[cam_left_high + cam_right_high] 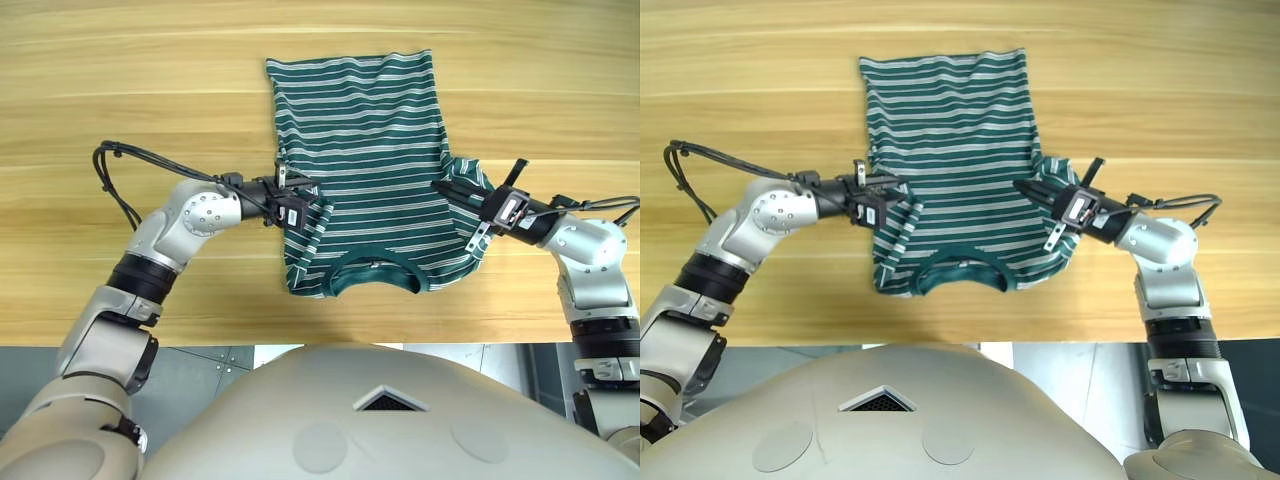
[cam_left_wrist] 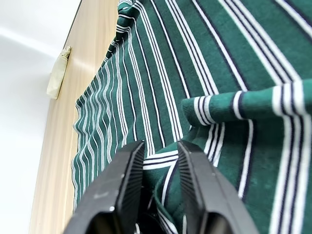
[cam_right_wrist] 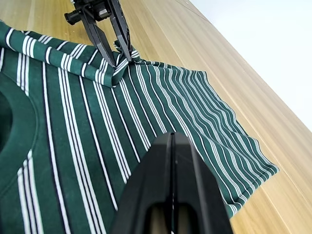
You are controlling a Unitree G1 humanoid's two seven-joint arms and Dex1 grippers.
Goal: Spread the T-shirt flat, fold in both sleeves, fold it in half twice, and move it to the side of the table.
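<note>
Mid-frame left, the left gripper (image 1: 305, 203) is opening at the striped T-shirt's sleeve, probably after folding it inward; mid-right, the right gripper (image 1: 443, 186) is resting closed, seemingly empty.

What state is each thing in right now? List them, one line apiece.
T-shirt: spread on the table, collar toward the robot, not yet folded in half.
left sleeve: drawn in over the body.
right sleeve: bunched at the shirt's side, not folded in.
left gripper: opening at the left sleeve.
right gripper: shut, at the right sleeve; whether it holds cloth cannot be told.
</note>
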